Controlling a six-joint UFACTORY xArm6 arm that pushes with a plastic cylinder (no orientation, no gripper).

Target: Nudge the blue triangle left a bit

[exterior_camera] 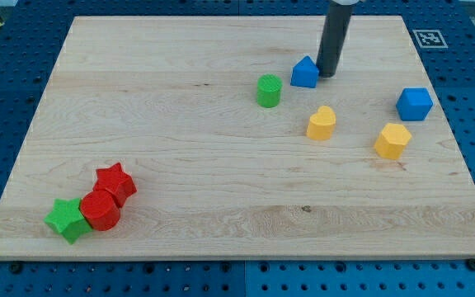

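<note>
The blue triangle lies on the wooden board toward the view's upper right. My tip stands right beside the triangle's right side, touching or nearly touching it. The dark rod rises from there to the view's top edge. A green cylinder sits a short way to the triangle's left and slightly lower.
A yellow block and a yellow hexagon lie below the triangle. A blue cube sits near the board's right edge. At the lower left a red star, a red cylinder and a green star cluster together.
</note>
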